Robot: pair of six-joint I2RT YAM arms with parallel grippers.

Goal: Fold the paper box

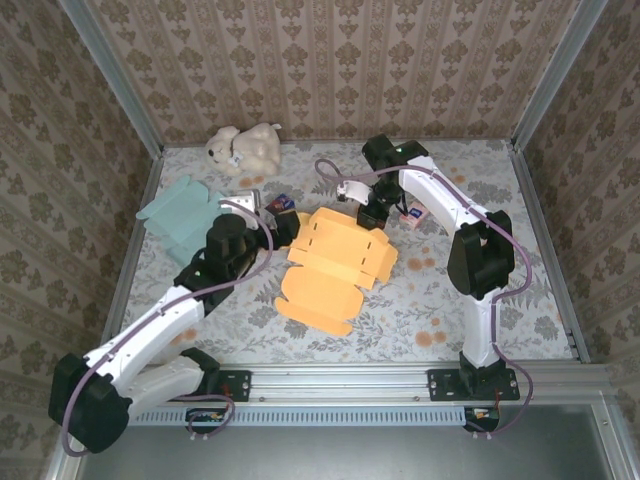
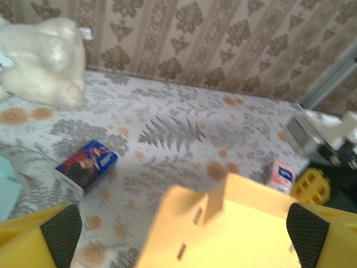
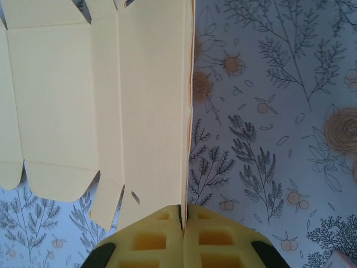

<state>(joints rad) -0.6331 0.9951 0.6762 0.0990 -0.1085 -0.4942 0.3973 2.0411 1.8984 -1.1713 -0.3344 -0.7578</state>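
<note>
Left gripper point(image 1: 283, 222), top view: centre-left, fingers spread, at the left edge of the orange paper box point(image 1: 335, 265), which lies opened out flat mid-table. Right gripper point(image 1: 372, 212): at the box's upper right edge. Teal cardboard sheet point(image 1: 185, 213) at left; plush toy point(image 1: 243, 148) by the back wall; pink packet point(image 1: 412, 214) just right of the right gripper. Left wrist view: black pads point(image 2: 61, 229) in the bottom corners, wide apart, paper box low between them, one tab upright; blue carton point(image 2: 86, 163) at left. Right wrist view: fingers pressed together at bottom centre, pinching the box's right-hand edge; panels and slotted flaps fill the upper left, floral table point(image 3: 268, 139) to the right.
</note>
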